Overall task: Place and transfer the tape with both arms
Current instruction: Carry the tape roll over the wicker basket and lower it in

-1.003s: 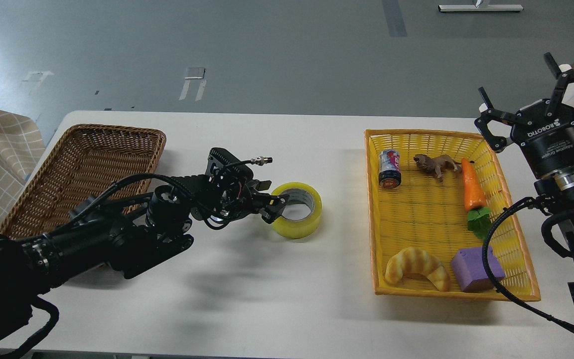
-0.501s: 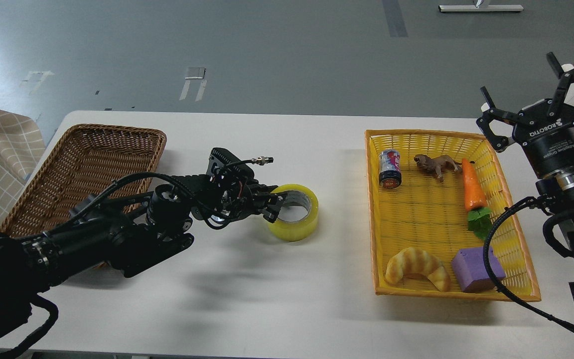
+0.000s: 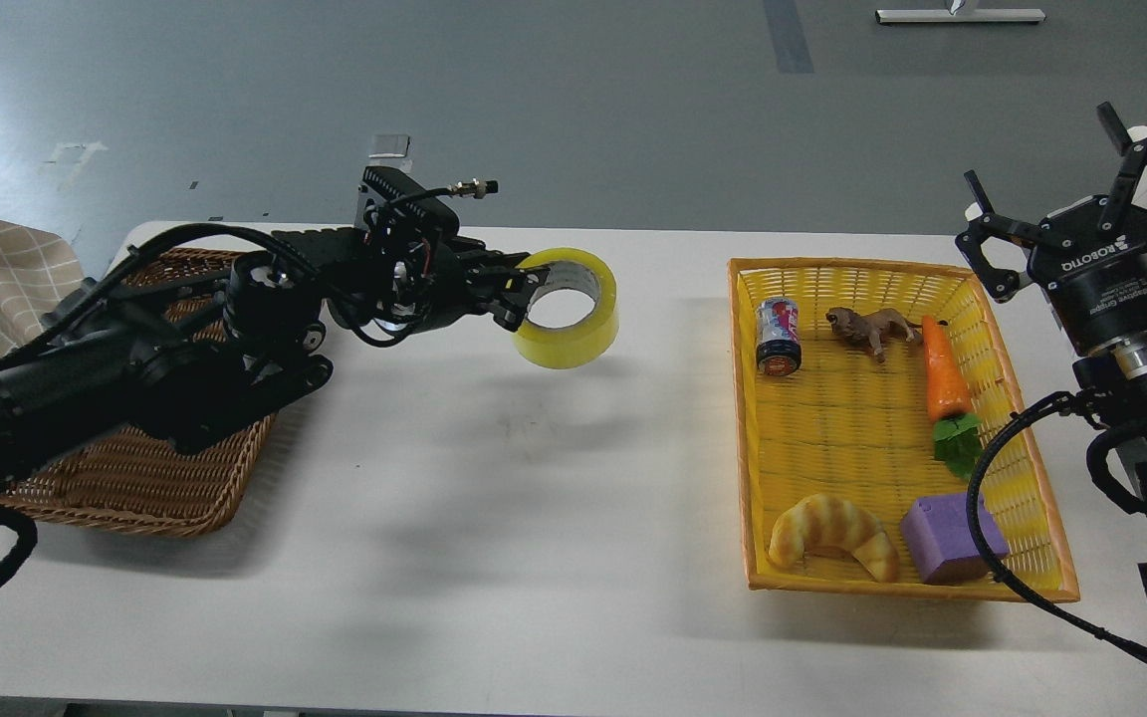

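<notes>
Left hand (image 3: 519,289) gripping tape (image 3: 568,308), seemingly airborne, right hand (image 3: 1081,214) spread

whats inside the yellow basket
The yellow woven plastic basket holds a small drink can, a brown toy lion, an orange toy carrot, a croissant and a purple block, partly crossed by a black cable.

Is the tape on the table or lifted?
Lifted: the tape hangs from the left tool, its shadow apart on the table.

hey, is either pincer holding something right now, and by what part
The left pincer holds the tape by its near-side wall. The right pincer holds nothing.
</notes>
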